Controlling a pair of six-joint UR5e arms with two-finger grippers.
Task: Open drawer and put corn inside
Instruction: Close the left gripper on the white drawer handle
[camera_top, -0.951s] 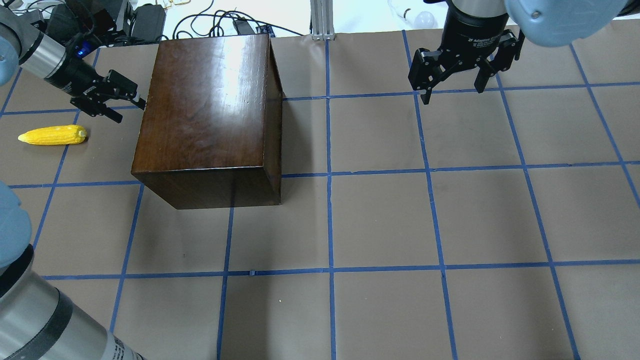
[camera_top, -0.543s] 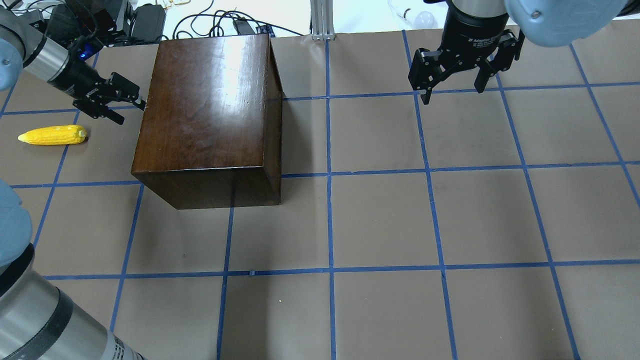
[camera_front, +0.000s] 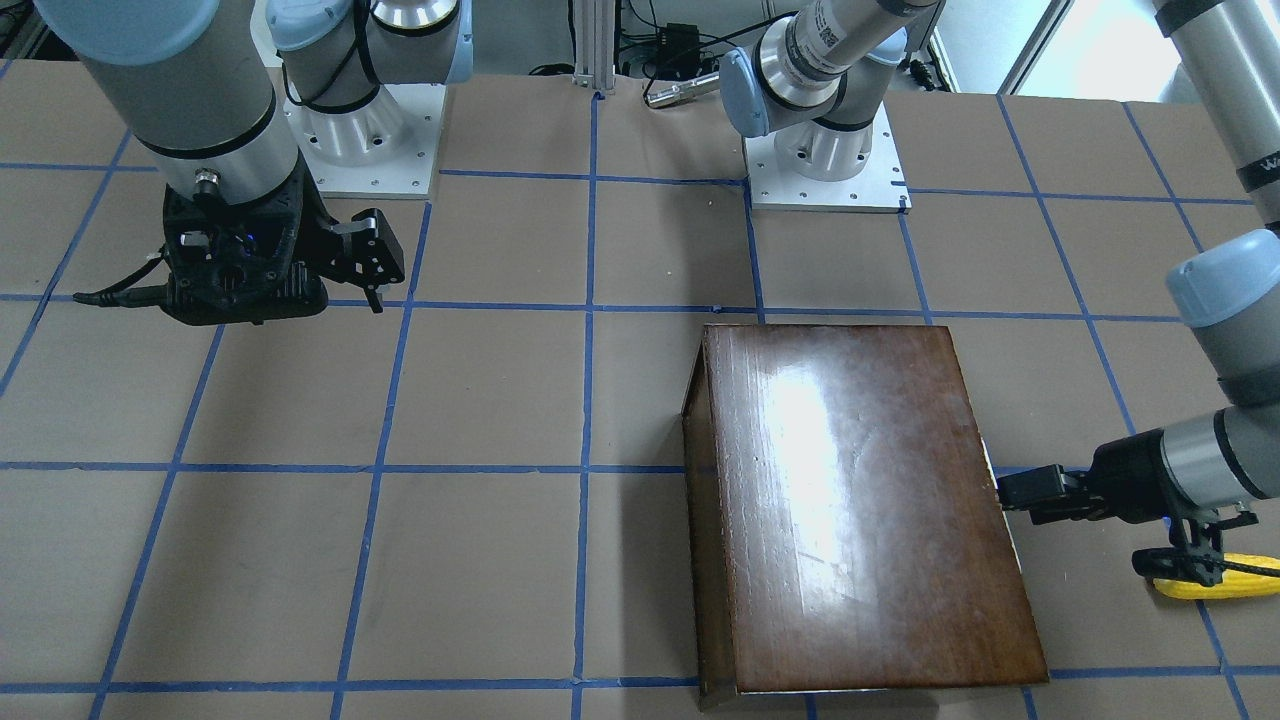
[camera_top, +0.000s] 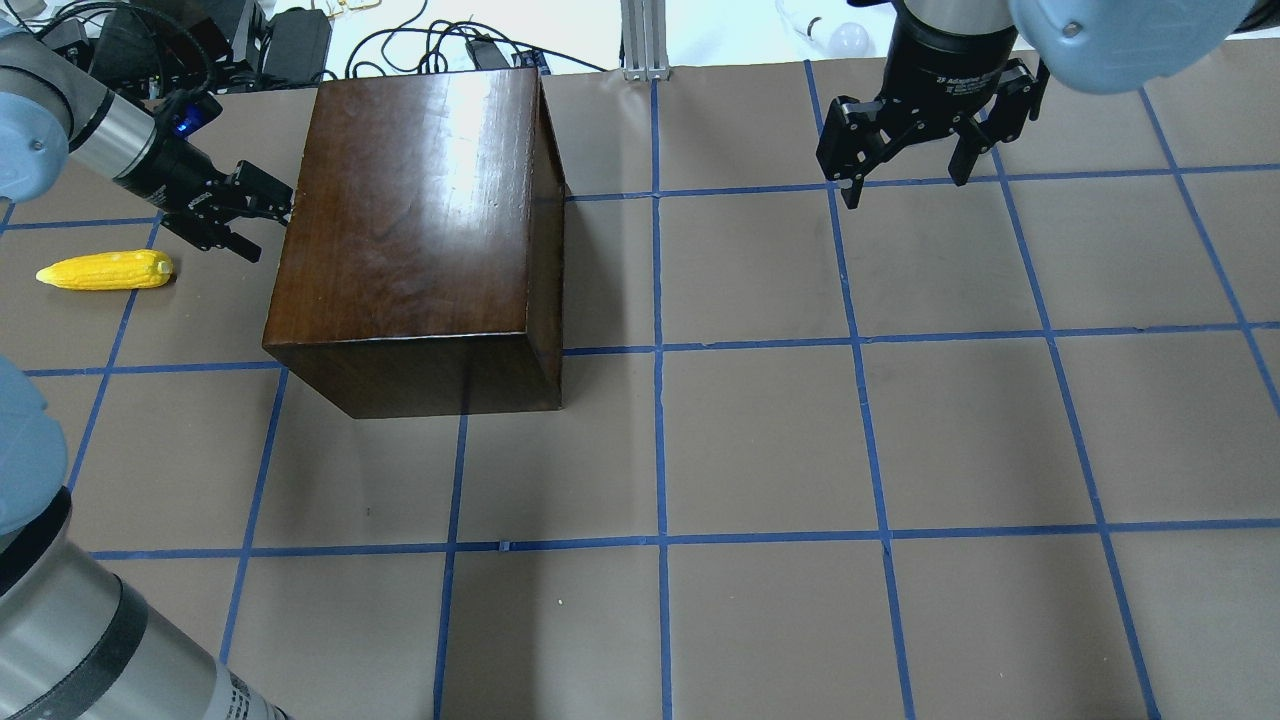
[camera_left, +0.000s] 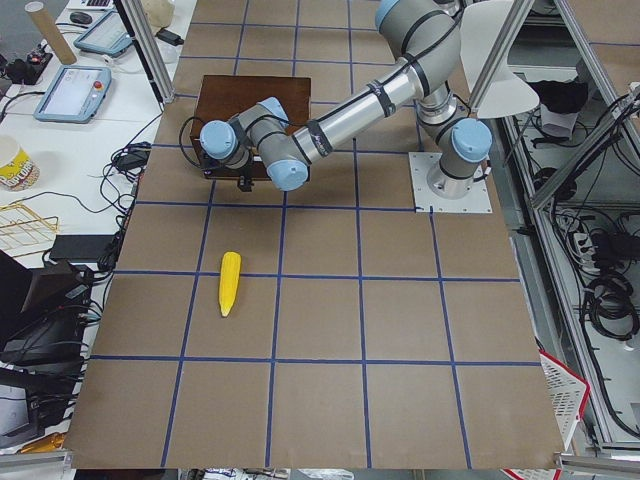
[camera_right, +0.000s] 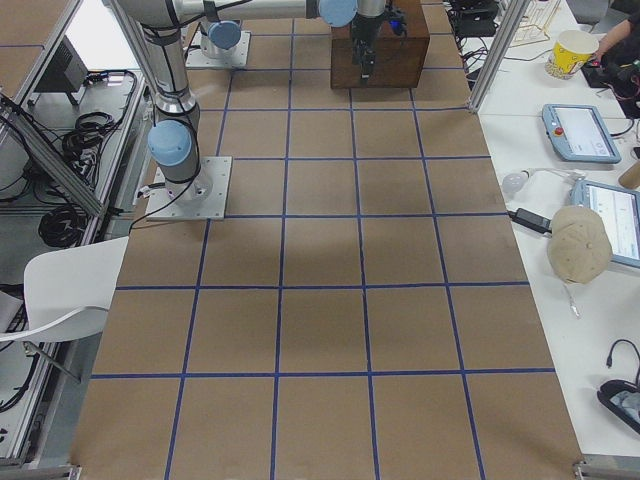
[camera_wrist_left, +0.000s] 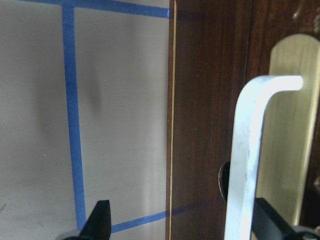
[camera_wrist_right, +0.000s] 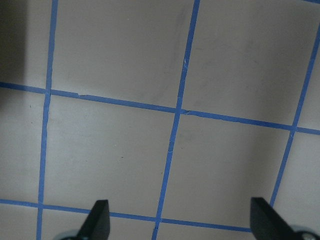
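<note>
The dark-brown cabinet (camera_top: 420, 220) stands at the table's back left and also shows in the front view (camera_front: 860, 500). Its drawer is shut. Only the left wrist view shows the worn drawer front (camera_wrist_left: 210, 100), with a silver bent handle (camera_wrist_left: 245, 165) over a brass plate. My left gripper (camera_top: 265, 215) is open at that face. The handle stands between its fingertips (camera_wrist_left: 100, 225), close to the right one. The yellow corn (camera_top: 105, 270) lies on the table left of the cabinet, below my left wrist. My right gripper (camera_top: 905, 185) is open and empty above the far right of the table.
Brown table paper with a blue tape grid (camera_top: 660, 350). Cables and power bricks (camera_top: 250, 40) lie behind the cabinet beyond the table edge. A metal post (camera_top: 645, 40) stands at the back middle. Side tables hold tablets and a cup (camera_right: 572, 50).
My left gripper has moved toward the cabinet's drawer face, and its fingertips now reach it. The corn, the cabinet and my right arm have not moved.
</note>
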